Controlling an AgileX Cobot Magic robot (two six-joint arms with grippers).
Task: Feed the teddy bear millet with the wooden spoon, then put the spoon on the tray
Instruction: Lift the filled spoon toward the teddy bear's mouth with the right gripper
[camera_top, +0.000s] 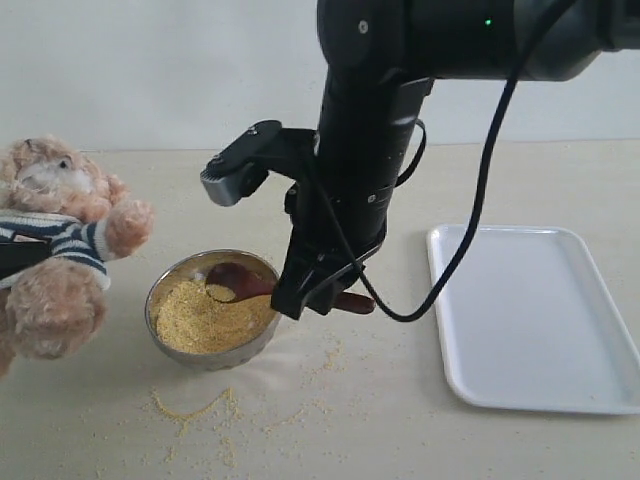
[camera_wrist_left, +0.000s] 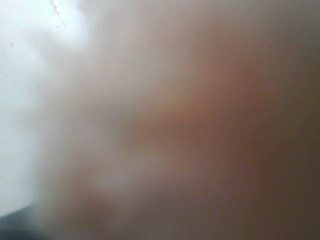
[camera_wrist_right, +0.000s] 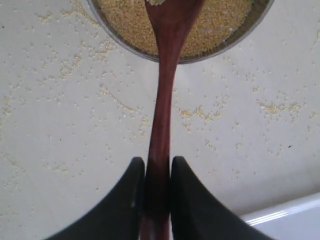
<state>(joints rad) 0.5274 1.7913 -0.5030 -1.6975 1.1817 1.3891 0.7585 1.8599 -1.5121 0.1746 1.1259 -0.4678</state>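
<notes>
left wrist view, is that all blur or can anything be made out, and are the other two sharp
Left wrist view: mostly out of focus, a brownish smear, only the pale table top with some millet grains nameable at the upper left. Right wrist view: sharp, spoon and millet grains crisp. Exterior view: sharp, soft even light, no harsh glare.

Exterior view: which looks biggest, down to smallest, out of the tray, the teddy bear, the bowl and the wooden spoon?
1. tray
2. teddy bear, though the picture's edge cuts part of it off
3. bowl
4. wooden spoon, partly hidden behind the right claw
</notes>
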